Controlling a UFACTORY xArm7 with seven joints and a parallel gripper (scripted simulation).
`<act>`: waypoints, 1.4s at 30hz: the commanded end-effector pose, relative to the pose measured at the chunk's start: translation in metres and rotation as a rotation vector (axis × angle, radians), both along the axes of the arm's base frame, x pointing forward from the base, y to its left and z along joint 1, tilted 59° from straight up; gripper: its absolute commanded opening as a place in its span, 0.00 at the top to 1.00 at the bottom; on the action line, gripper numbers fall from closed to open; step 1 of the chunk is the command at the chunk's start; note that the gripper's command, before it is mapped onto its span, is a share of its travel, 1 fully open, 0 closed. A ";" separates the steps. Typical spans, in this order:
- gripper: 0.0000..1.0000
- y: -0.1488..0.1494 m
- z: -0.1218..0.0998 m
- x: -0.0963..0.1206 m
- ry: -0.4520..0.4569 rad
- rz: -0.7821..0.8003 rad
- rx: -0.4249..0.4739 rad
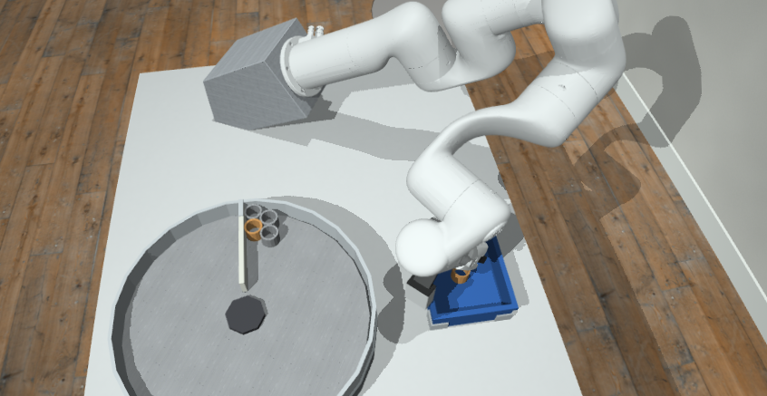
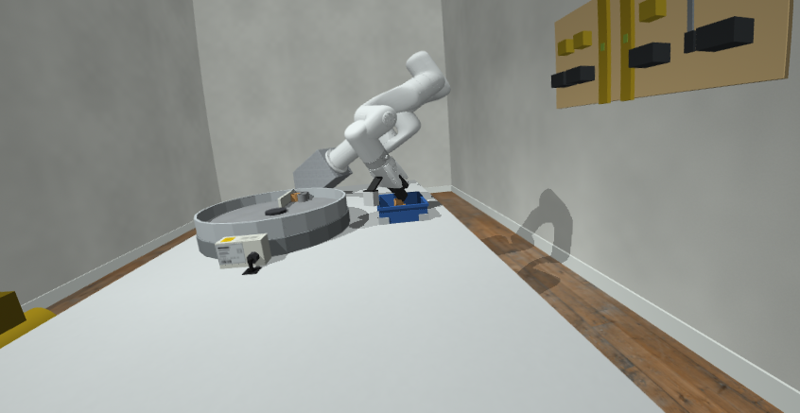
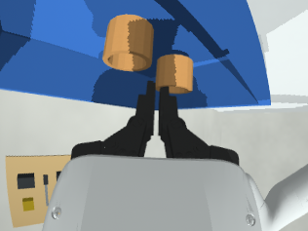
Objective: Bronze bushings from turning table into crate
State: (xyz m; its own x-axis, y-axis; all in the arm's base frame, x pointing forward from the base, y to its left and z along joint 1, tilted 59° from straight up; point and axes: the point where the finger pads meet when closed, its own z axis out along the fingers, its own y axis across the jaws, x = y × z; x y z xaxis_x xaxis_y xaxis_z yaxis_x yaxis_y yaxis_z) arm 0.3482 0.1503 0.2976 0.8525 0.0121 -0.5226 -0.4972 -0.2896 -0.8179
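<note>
My gripper [image 3: 157, 94] [image 2: 400, 196] is shut on the wall of a bronze bushing [image 3: 176, 69], low in the blue crate [image 1: 480, 314] [image 2: 404, 212] [image 3: 63, 19]. One finger is outside the bushing and the other reaches into its open end. A second bronze bushing [image 3: 129, 38] is beside it in the crate. In the top view the arm hides the fingertips. On the turning table [image 1: 300, 307] [image 2: 313, 207], a bronze bushing [image 1: 253, 237] stands among three steel bushings, the front one [image 1: 269, 241] at its right, against the cream bar [image 1: 241, 254].
The turning table has a raised rim and a dark hub [image 1: 245, 314]. The crate stands to its right in the top view, with pale corner brackets at its base. A labelled box [image 2: 240, 250] with a small black device [image 2: 252, 262] is near the turning table's front.
</note>
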 end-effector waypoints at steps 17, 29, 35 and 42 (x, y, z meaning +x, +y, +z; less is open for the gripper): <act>1.00 0.017 -0.003 -0.007 0.009 0.038 0.003; 1.00 0.020 -0.004 -0.007 0.009 0.038 0.003; 1.00 0.020 -0.004 -0.007 0.009 0.038 0.003; 1.00 0.020 -0.004 -0.007 0.009 0.038 0.003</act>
